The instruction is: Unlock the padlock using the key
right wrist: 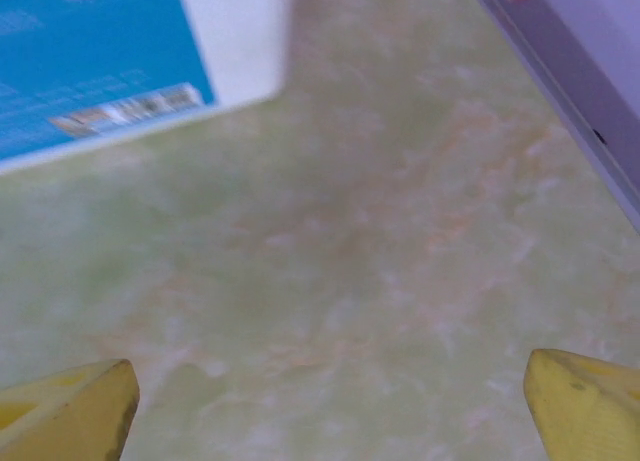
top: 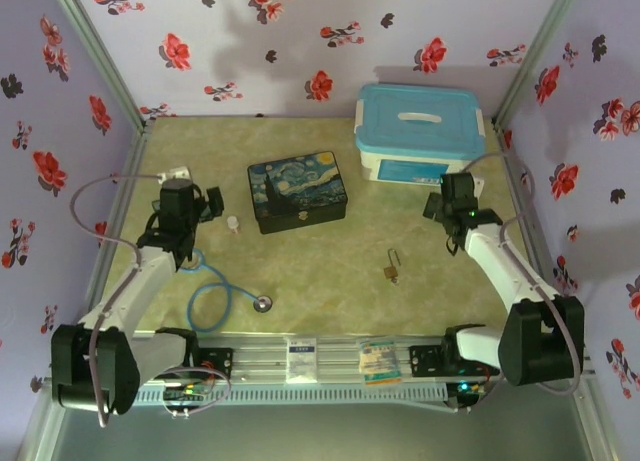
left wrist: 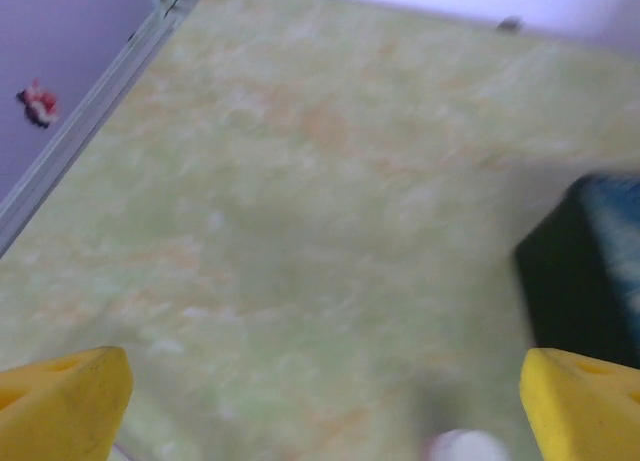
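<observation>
green marbled table [top: 330, 271] bears the padlock [top: 391, 271] right of centre

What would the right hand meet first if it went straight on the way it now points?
Probably the bare table: the open right hand slants down at it, holding nothing. The blue-and-white box sits left of that line, though depth is unclear.

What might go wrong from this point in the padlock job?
The padlock is tiny and lies loose on the table; the open left pincer or right pincer may nudge it away rather than grip it. The stethoscope loops its tube beside the left arm, so a sweep toward the padlock might snag it. The key is too small to make out.
</observation>
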### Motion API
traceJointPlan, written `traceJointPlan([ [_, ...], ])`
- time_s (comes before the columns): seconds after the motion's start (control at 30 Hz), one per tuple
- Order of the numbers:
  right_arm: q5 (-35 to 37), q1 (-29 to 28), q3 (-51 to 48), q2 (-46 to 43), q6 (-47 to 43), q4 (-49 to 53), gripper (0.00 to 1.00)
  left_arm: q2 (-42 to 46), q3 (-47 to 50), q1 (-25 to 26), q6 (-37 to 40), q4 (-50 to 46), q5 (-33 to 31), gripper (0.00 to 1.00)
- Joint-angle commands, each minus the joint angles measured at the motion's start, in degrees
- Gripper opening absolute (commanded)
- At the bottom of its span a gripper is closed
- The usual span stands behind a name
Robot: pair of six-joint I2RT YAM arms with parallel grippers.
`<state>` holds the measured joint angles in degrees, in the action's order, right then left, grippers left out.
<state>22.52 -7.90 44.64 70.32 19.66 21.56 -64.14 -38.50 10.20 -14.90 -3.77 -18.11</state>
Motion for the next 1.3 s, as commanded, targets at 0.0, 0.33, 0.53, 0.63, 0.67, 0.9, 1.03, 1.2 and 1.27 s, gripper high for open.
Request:
traceJointPlan([
  [0.0,7.04,0.37,-7.90,-1.64,-7.48,-17.85,0.99,-1.49,3.61,-0.43,6.41,10.13,-6.72,1.00],
  [0.33,4.70,1.66,-24.10,1.32,-11.10,-53.27,0.99,-4.95,14.00,-5.92,10.00,28.68,-4.78,1.00],
  [0.53,-2.39,1.92,-29.93,7.28,-16.75,-75.35,0.99,-10.91,18.60,-7.48,10.79,45.48,2.41,0.99],
  [0.63,-2.16,1.92,-30.31,12.64,-17.55,-81.57,0.99,-14.07,16.40,-7.90,12.32,45.53,5.70,1.00],
  [0.67,-1.32,1.92,-30.29,14.54,-17.34,-83.46,0.99,-14.98,15.66,-7.93,12.67,45.48,6.92,1.00],
  [0.9,3.53,2.61,-26.38,18.59,-14.24,-79.35,0.99,-22.95,17.81,-8.62,15.15,56.85,9.50,1.00],
  [1.03,0.86,4.29,-23.54,19.20,-13.17,-74.54,0.99,-24.55,16.23,-8.66,15.14,55.61,9.59,1.00],
  [1.2,0.86,4.39,-23.61,19.14,-13.16,-74.65,0.99,-24.38,15.95,-9.94,13.47,54.67,9.67,1.00],
  [1.27,0.81,4.39,-23.58,19.17,-13.08,-74.69,0.99,-24.40,15.96,-9.98,13.48,54.66,9.60,1.00],
])
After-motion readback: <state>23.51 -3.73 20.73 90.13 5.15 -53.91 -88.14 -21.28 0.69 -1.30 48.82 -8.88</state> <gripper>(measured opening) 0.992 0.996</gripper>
